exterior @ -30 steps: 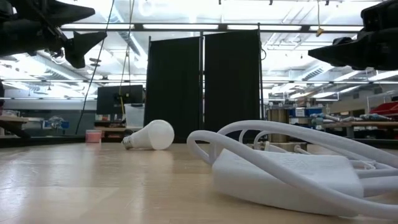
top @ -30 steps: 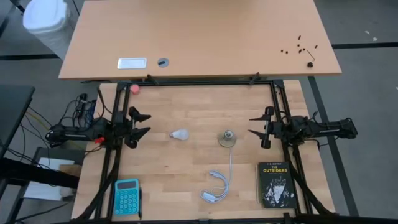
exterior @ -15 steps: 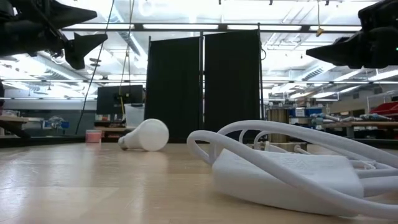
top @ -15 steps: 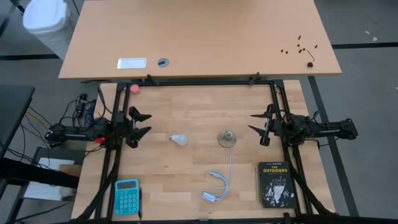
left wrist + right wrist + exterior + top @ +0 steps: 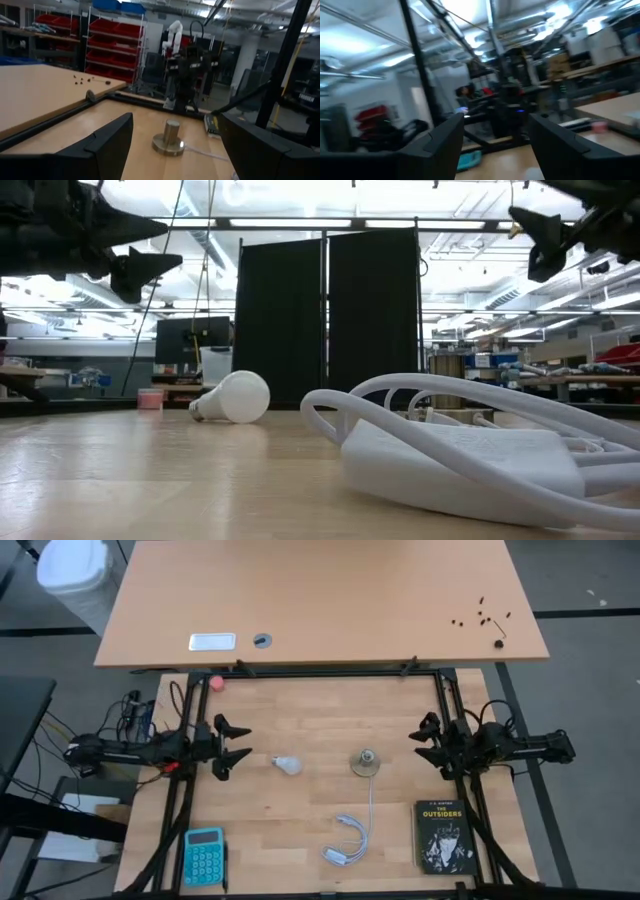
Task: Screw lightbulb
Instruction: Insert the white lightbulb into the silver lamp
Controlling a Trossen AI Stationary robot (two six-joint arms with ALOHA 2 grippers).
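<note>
On the wooden worktop (image 5: 320, 715), left of centre, the lightbulb (image 5: 288, 764) lies on its side, untouched, screw base pointing toward the left arm. Low view confirms: bulb resting flat on the wood, nothing gripping it.

Left claw (image 5: 238, 744) hovers above the worktop just left of the lightbulb, apart from it, fingers spread wide, released, holding nothing. Left wrist view shows its two dark fingers (image 5: 107, 145) wide apart with the metal socket and its cord on the wood beyond them.

Right claw (image 5: 422, 741) sits at the right side of the worktop, raised, well apart from the bulb. Fingers parted, nothing between them, released; right wrist view shows both fingers (image 5: 440, 145) with a gap and the worktop and the room behind.

Metal socket disc (image 5: 366, 763) stands upright between the two claws, right of the lightbulb, near but not touching. White cord (image 5: 370, 802) runs from it toward the near edge, ending in a coiled bundle (image 5: 346, 845).

Black book (image 5: 443, 836) lies near the right front corner. Teal calculator (image 5: 204, 855) at the left front corner. Small pink ball (image 5: 217, 682) at the far left edge.
</note>
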